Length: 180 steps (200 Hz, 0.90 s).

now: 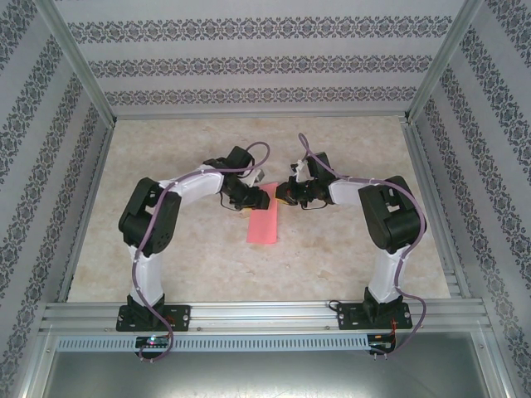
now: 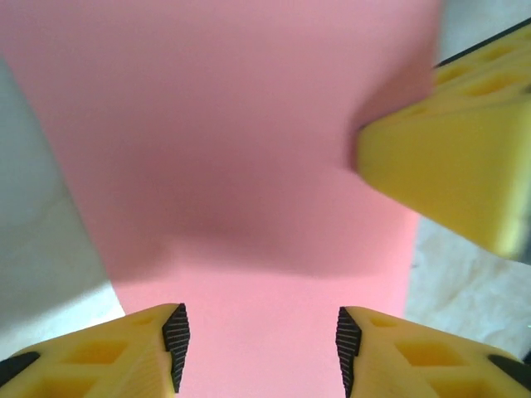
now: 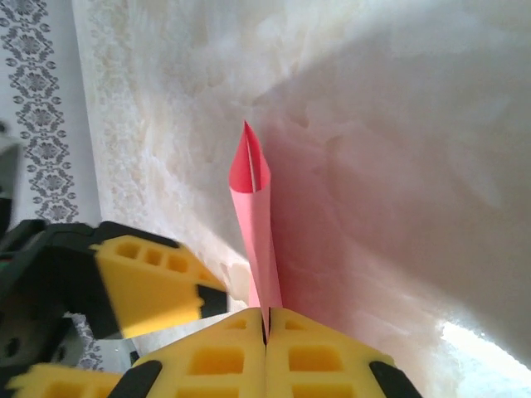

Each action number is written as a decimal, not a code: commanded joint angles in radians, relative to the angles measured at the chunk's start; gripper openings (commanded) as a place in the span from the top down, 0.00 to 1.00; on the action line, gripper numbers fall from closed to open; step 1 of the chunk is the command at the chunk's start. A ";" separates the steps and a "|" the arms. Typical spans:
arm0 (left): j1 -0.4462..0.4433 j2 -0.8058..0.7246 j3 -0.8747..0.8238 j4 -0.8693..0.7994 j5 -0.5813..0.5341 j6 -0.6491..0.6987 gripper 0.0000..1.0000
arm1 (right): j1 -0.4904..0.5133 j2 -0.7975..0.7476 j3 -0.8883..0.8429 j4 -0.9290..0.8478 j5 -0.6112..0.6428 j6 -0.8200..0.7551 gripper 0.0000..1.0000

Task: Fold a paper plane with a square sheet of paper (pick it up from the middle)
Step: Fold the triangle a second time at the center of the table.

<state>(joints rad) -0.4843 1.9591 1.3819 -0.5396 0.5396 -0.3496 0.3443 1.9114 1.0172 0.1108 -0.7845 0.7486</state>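
Thin matt pink paper – smooth, sharply creased, yellow plastic fingers with a dull moulded finish, black ribbed rubbery pads, marble-look table with a soft sheen, pale brushed metal frame, patterned matt walls

White arms with black joints trail lilac cables behind the left pincer and right pincer, whose hollowed yellow fingers carry ribbed black pads.

A robot test cell in a lab, my white-and-black left arm and right arm bolted to a silver aluminium rail, beige marbled tabletop, bare aluminium frame posts, grey-and-white floral-striped wall panels boxing me in
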 commanded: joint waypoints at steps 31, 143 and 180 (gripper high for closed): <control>0.065 -0.218 -0.134 0.062 -0.019 -0.136 0.36 | -0.013 -0.105 -0.032 0.156 -0.055 0.179 0.97; 0.094 -0.426 -0.435 0.398 0.121 -0.363 0.32 | -0.042 -0.207 -0.051 0.374 -0.084 0.462 1.00; 0.095 -0.404 -0.449 0.394 0.104 -0.329 0.31 | -0.045 -0.219 -0.060 0.405 -0.087 0.494 1.00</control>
<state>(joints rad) -0.3973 1.5574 0.9478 -0.1848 0.6369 -0.6876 0.3092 1.7302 0.9691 0.4541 -0.8482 1.2060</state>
